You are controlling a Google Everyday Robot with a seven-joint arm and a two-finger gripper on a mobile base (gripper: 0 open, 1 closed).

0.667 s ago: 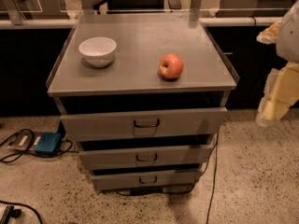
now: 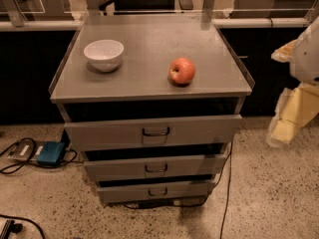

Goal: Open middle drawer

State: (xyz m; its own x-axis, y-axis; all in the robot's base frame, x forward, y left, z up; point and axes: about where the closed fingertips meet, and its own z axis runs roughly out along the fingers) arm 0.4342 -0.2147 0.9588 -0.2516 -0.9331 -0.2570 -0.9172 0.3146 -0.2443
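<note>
The middle drawer (image 2: 156,168) is the grey front second from the top in a three-drawer grey metal cabinet, with a small dark loop handle (image 2: 156,169) at its centre. A dark gap shows above its front. My gripper (image 2: 291,116), a blurred white and yellow shape, hangs at the right edge of the camera view. It is well to the right of the cabinet, higher than the cabinet top, and touches nothing.
A taller drawer (image 2: 155,132) sits above and a slimmer one (image 2: 157,191) below. On the cabinet top (image 2: 149,44) stand a white bowl (image 2: 103,54) and a red apple (image 2: 182,71). A blue box (image 2: 51,153) and cables lie on the floor at left.
The arm at the right edge has sunk slightly. The cabinet, drawers, bowl and apple have not moved.
</note>
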